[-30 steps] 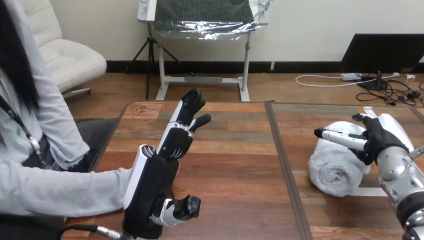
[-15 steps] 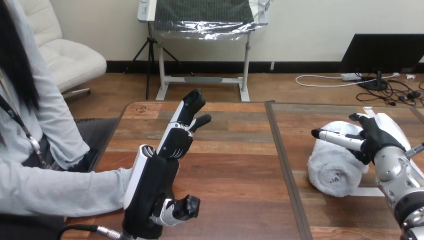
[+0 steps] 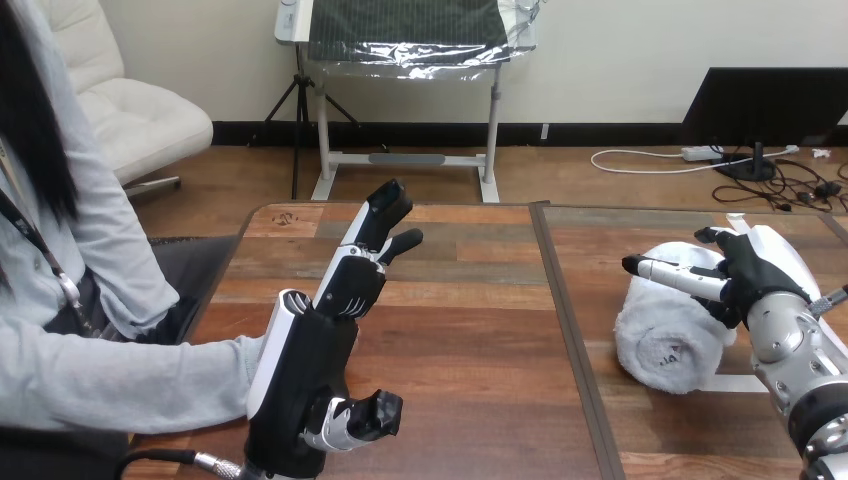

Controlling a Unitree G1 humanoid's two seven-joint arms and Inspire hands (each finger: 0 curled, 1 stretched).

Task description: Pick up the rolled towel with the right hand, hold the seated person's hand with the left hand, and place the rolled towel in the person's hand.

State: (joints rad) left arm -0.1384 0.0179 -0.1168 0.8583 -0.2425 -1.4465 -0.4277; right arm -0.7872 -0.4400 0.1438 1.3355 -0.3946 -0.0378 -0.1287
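At the near left, the left hand (image 3: 310,370) stood on edge over the table (image 3: 470,330), palm to the right, fingers (image 3: 378,220) straight and released, pointing far. A person's sleeve (image 3: 120,380) reached its back from the left. On the right lay the towel (image 3: 665,340), long axis near-to-far, round end facing near. The right hand (image 3: 760,275) rested on its far top; whether it gripped could not be told.

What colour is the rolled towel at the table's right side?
White; the rolled towel shows best in the head view.
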